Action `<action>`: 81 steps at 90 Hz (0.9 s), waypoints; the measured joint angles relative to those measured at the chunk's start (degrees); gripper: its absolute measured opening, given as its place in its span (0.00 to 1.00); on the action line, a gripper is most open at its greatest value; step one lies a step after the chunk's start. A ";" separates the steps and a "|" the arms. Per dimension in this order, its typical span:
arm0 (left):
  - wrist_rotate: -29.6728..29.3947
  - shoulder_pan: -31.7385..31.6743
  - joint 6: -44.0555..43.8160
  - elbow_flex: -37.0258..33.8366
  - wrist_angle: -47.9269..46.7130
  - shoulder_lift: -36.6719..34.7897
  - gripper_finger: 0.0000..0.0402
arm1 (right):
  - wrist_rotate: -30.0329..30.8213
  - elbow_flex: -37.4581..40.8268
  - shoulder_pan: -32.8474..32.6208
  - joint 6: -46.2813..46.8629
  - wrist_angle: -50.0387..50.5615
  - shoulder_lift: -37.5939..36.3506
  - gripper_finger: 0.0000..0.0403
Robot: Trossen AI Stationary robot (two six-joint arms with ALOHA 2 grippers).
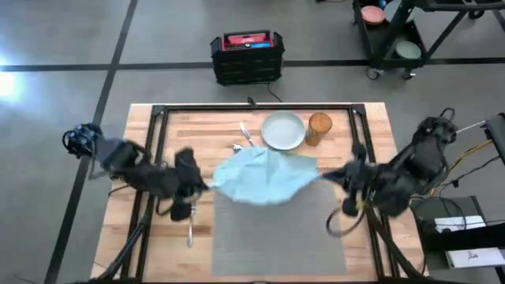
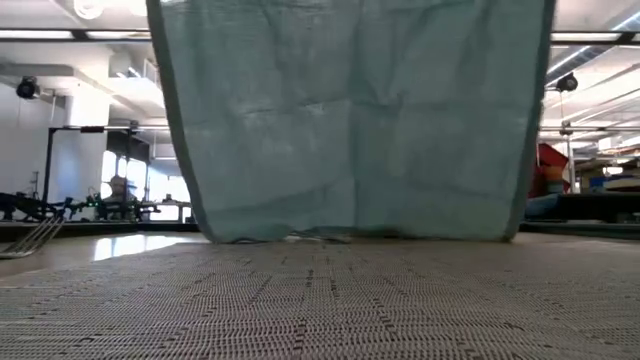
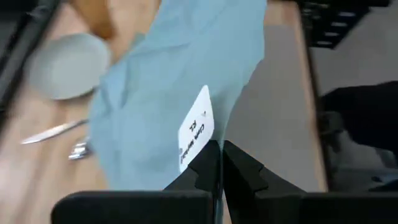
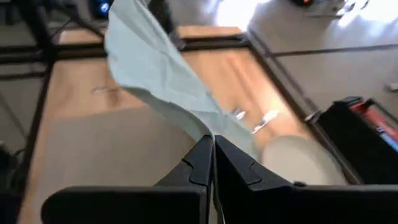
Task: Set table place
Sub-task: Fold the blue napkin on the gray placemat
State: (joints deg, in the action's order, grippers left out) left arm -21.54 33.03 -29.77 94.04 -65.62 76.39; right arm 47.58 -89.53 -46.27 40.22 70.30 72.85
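Both arms hold the teal napkin [image 1: 264, 177] stretched between them above the far end of the grey placemat [image 1: 276, 237] on the table [image 1: 371, 126]. The left gripper [image 3: 219, 163] pinches one corner beside a white tag [image 3: 196, 127]; the right gripper [image 4: 213, 155] pinches the opposite corner. Plate [image 1: 283, 130], amber glass [image 1: 319, 128] and cutlery [image 1: 243, 140] lie near the table's far edge
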 joint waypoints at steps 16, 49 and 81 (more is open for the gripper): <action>-0.30 5.60 -4.29 -11.37 12.91 1.16 0.00 | -0.06 5.43 -6.22 13.12 -0.13 7.65 0.00; -1.32 12.67 -11.53 -33.76 38.53 8.25 0.00 | -4.46 10.60 -14.50 32.88 -0.70 29.15 0.00; 3.43 18.77 -15.79 -31.54 51.45 18.69 0.00 | -12.16 2.46 -17.74 42.61 -2.63 40.32 0.00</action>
State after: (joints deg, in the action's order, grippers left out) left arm -18.12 51.80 -45.56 62.50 -14.18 95.08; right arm 35.42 -87.07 -64.00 82.83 67.67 113.17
